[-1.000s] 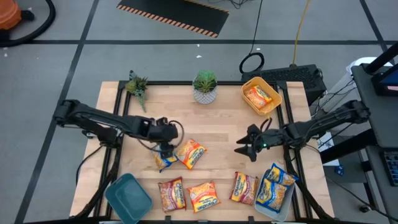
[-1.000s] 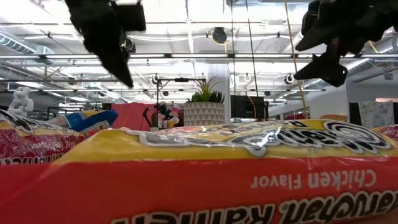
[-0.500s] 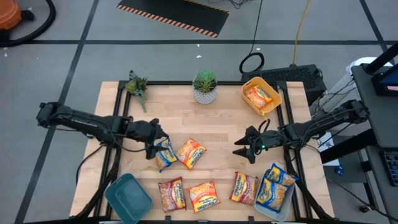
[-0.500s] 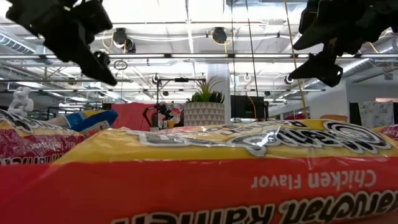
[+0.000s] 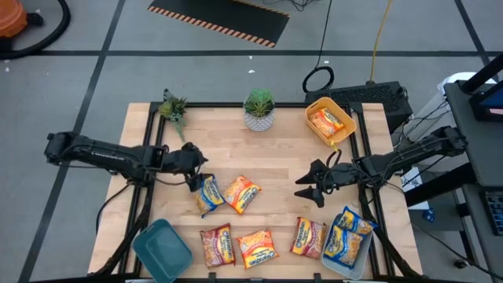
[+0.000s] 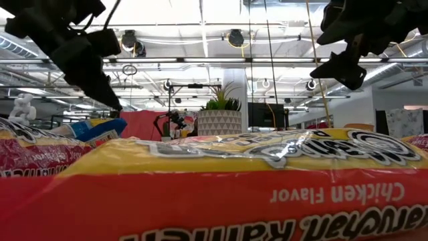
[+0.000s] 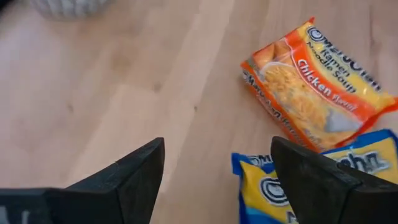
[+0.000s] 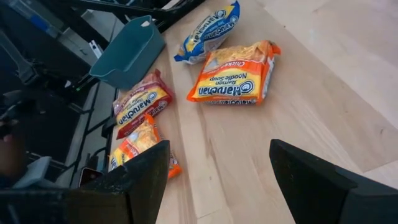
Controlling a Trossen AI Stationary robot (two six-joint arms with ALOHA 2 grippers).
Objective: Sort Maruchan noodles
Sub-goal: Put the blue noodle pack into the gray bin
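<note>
Maruchan noodle packets lie flat on the wooden table [image 5: 283, 157]. A blue-and-yellow packet [image 5: 208, 195] [image 7: 311, 186] and an orange one [image 5: 241, 193] [image 7: 317, 87] lie left of centre. Near the front edge lie a red packet [image 5: 218, 245], an orange one [image 5: 257, 248] and another red one [image 5: 309, 236]. My left gripper [image 5: 196, 181] [image 7: 217, 168] hovers open just left of the blue-and-yellow packet, touching nothing. My right gripper [image 5: 305, 191] [image 8: 217, 168] hangs open over bare wood right of centre.
A yellow bin [image 5: 348, 118] at the back right holds an orange packet [image 5: 328, 122]. A pale bin [image 5: 338, 263] at the front right holds blue-and-yellow packets [image 5: 346, 240]. A teal bin [image 5: 161, 250] stands at the front left. Two small potted plants [image 5: 258, 110] [image 5: 173, 110] stand at the far edge.
My left gripper has drawn back from over the blue-and-yellow packet toward the table's left edge and sunk a little, staying open. The packets lie as before. My right gripper has kept its place.
</note>
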